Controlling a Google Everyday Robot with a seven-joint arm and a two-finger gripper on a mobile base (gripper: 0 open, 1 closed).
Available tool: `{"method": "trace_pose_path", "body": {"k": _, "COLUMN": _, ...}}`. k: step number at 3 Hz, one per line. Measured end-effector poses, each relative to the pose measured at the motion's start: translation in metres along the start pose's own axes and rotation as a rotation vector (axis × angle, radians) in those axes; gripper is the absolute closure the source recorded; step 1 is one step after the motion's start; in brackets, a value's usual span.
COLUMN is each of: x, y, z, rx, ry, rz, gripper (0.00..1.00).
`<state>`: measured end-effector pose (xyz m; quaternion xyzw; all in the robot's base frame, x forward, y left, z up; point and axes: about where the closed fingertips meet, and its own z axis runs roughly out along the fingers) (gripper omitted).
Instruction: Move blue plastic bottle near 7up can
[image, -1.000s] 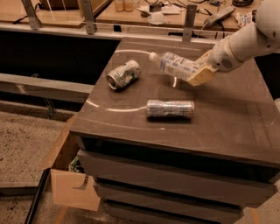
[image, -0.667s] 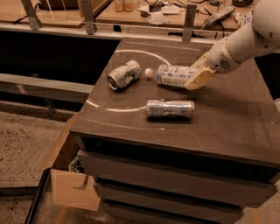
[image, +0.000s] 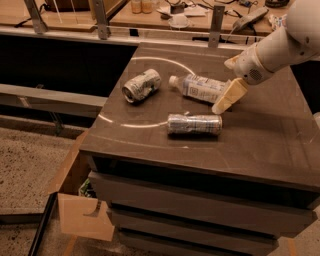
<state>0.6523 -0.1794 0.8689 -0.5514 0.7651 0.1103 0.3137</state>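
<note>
The blue plastic bottle (image: 200, 88) lies on its side on the dark table top (image: 260, 145), white cap pointing left. The 7up can (image: 141, 85), short and dented, lies just left of the cap with a small gap between them. My gripper (image: 226, 86) comes in from the upper right and straddles the bottle's base end. Its cream fingers (image: 227, 97) stand apart, one in front of the base and one behind it. The bottle rests on the table.
A slimmer silver can (image: 194, 124) lies on its side just in front of the bottle. A white arc is painted on the table top. A cluttered wooden bench (image: 175, 15) runs behind. An open cardboard box (image: 75, 200) sits on the floor at the left.
The gripper carried the bottle down from a raised tilt. It now lies flat on the table near the 7up can, and the front finger has dropped away from it.
</note>
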Motion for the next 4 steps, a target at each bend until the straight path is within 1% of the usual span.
{"method": "trace_pose_path", "body": {"k": 1, "x": 0.005, "y": -0.02, "z": -0.013, "rx": 0.076, "ry": 0.004, "rz": 0.051, "gripper": 0.0}}
{"method": "trace_pose_path", "body": {"k": 2, "x": 0.029, "y": -0.058, "z": -0.046, "rx": 0.228, "ry": 0.045, "rz": 0.124, "gripper": 0.0}}
{"method": "trace_pose_path", "body": {"k": 3, "x": 0.064, "y": -0.098, "z": -0.098, "rx": 0.429, "ry": 0.11, "rz": 0.198, "gripper": 0.0}}
{"method": "trace_pose_path", "body": {"k": 4, "x": 0.092, "y": -0.132, "z": -0.148, "rx": 0.653, "ry": 0.221, "rz": 0.264, "gripper": 0.0}}
